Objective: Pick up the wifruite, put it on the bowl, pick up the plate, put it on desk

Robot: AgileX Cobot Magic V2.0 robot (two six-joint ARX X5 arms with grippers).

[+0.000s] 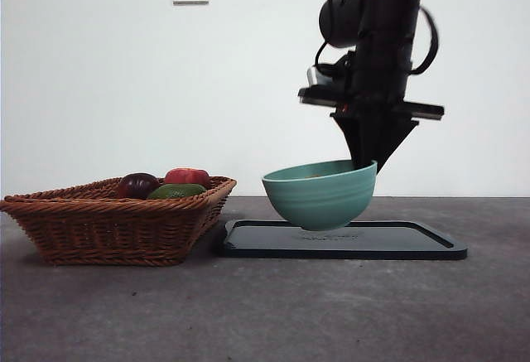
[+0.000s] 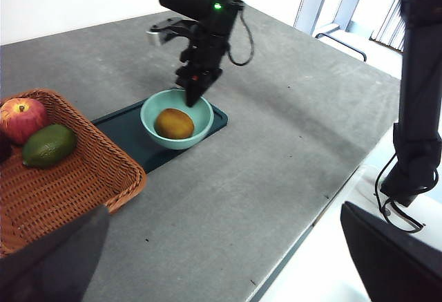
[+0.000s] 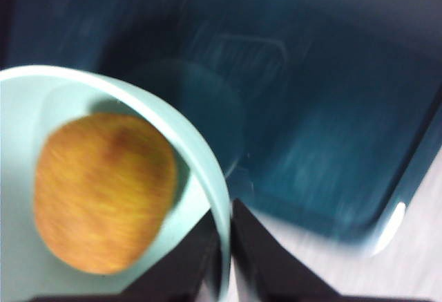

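Observation:
The wifruite [image 2: 173, 123], an oval brownish-orange fruit, lies inside the mint-green bowl [image 1: 319, 195]; it also fills the near side of the bowl in the right wrist view [image 3: 103, 191]. My right gripper [image 3: 224, 236] is shut on the bowl's rim [image 3: 207, 171], one jaw inside and one outside. In the front view the right gripper [image 1: 368, 161] comes down from above onto the far right rim, and the bowl is tilted, its right side higher. Under it lies the plate [image 1: 414, 242], a flat dark teal rectangular tray. My left gripper [image 2: 223, 209] hangs open, far from the bowl.
A wicker basket [image 1: 99, 229] stands left of the plate, holding a red apple [image 1: 187, 176], a green fruit [image 1: 175, 190] and a dark purple fruit [image 1: 137, 185]. The dark grey desk [image 1: 273, 312] reaches to an edge [image 2: 304, 233] near the left gripper.

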